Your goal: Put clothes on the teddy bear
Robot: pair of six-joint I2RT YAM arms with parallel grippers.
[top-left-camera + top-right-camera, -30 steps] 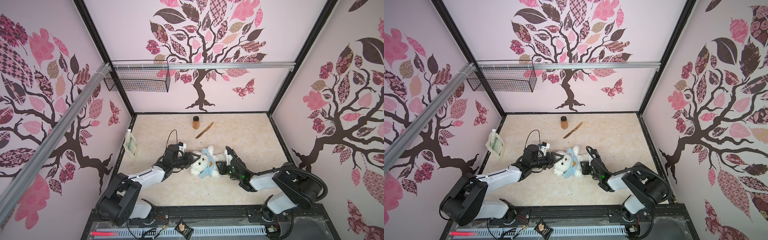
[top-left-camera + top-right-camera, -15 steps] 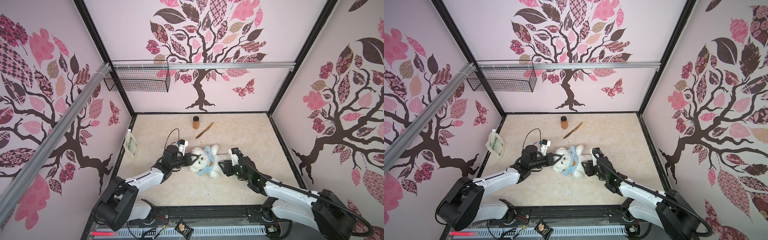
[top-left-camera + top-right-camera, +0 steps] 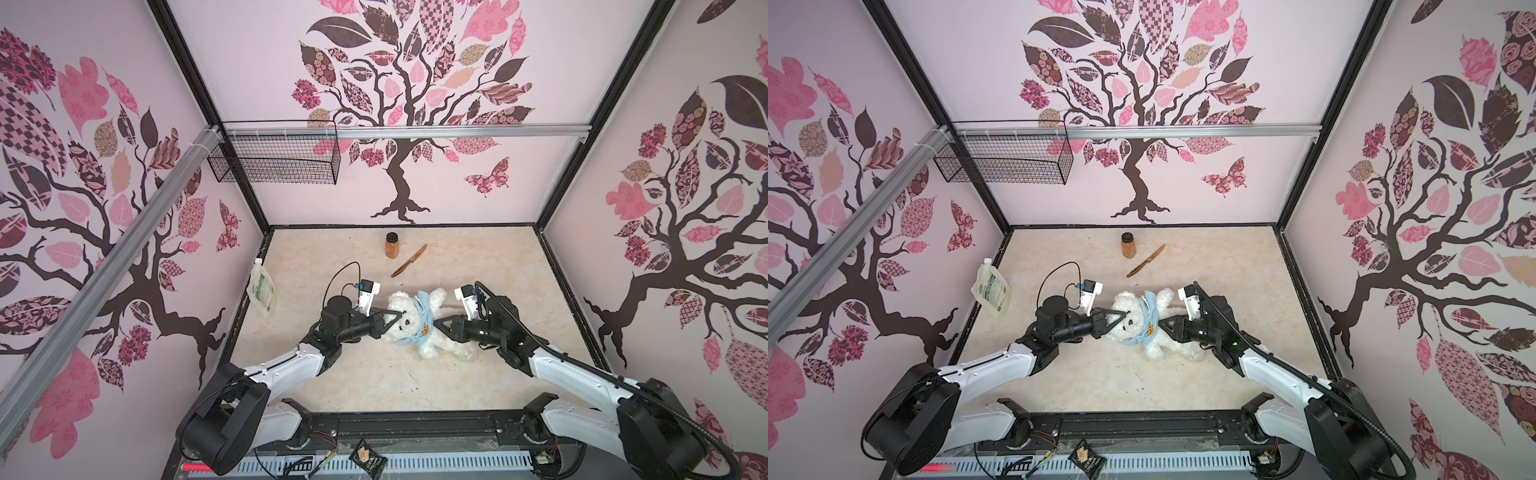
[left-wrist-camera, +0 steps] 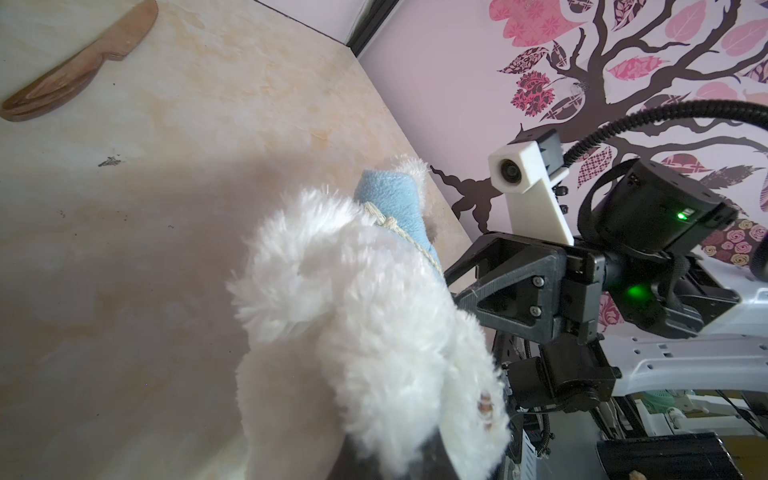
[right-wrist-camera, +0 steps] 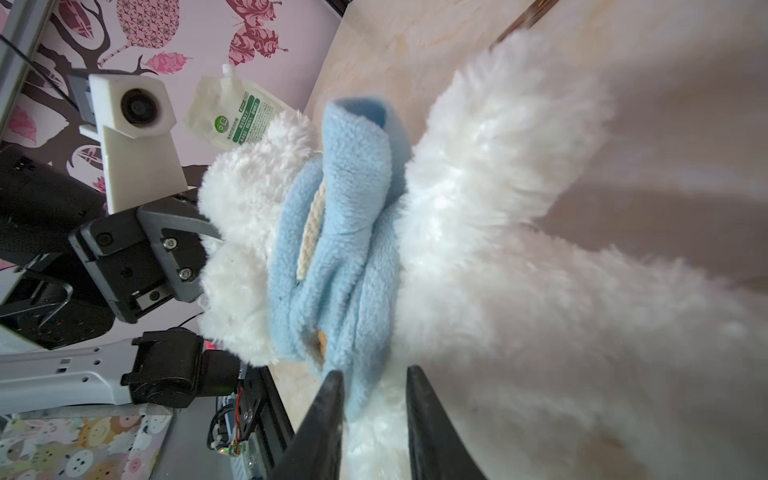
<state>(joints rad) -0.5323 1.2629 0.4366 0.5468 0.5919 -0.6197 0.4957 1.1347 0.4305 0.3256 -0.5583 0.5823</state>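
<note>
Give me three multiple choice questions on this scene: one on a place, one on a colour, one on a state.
1. The wooden knife lies: A in the wire basket; B beside the jar; C at the front edge.
2. The shirt is: A red; B green; C light blue.
3. On the teddy bear the shirt is: A bunched around the upper body; B over the legs; C covering the face.
B: the knife rests next to the jar. C: the fleece is pale blue. A: belly and legs show bare fur.
</note>
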